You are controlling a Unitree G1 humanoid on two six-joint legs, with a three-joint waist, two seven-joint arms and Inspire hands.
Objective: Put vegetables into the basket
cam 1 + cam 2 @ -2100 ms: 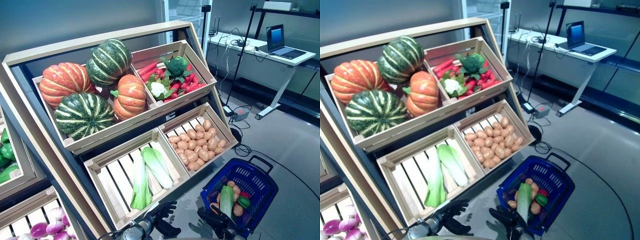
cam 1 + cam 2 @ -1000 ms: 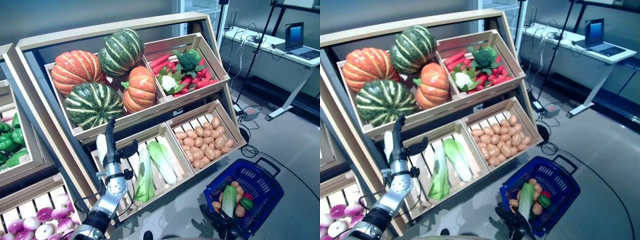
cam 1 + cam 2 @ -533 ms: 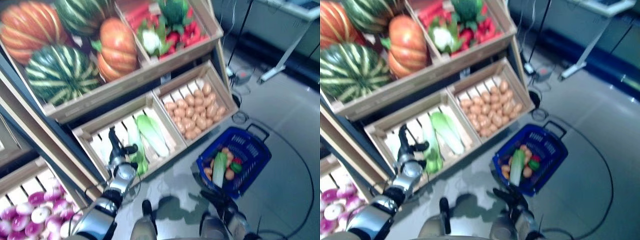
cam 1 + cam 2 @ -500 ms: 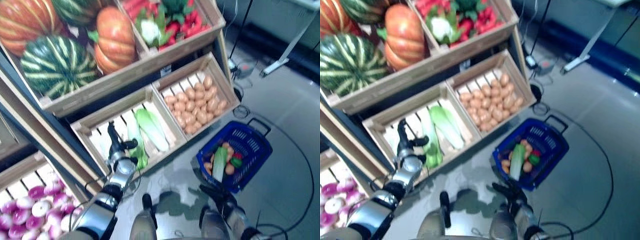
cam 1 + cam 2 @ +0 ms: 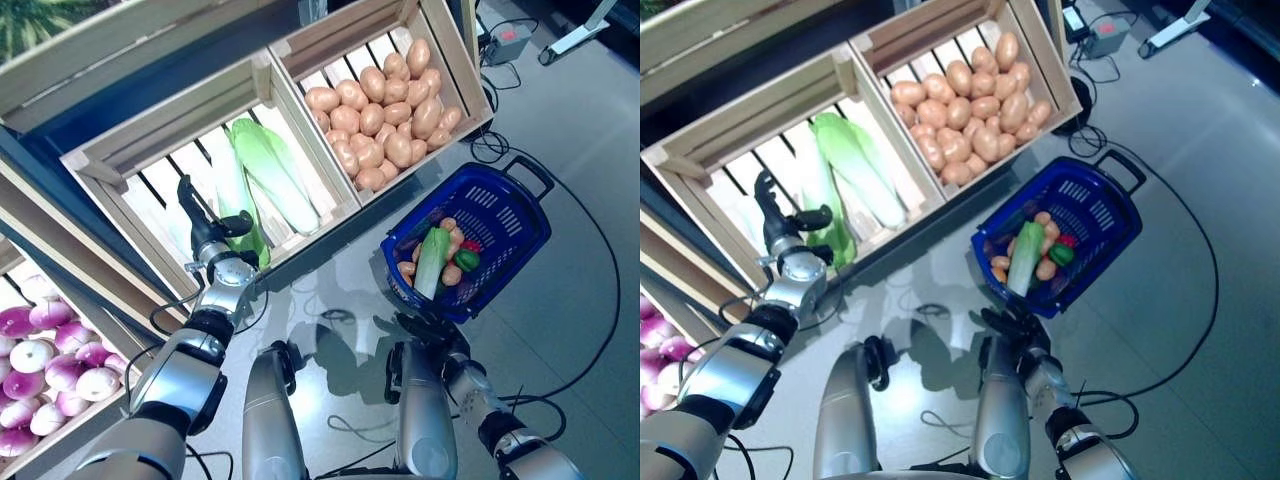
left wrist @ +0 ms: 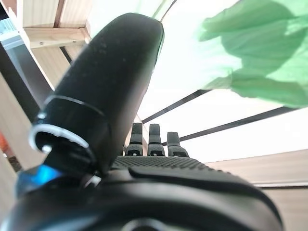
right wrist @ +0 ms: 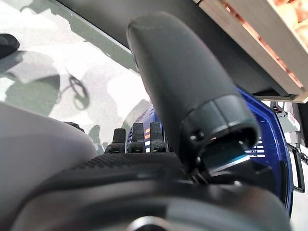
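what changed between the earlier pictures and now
The left hand moved sideways into the cabbage crate and now sits open beside the cabbages, touching none that shows. The camera tilted down, so the pumpkins left the view. The right hand stayed low by the basket, whose vegetables look unchanged.

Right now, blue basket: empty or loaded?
Loaded. The blue basket on the floor holds a long green vegetable and several small round ones.
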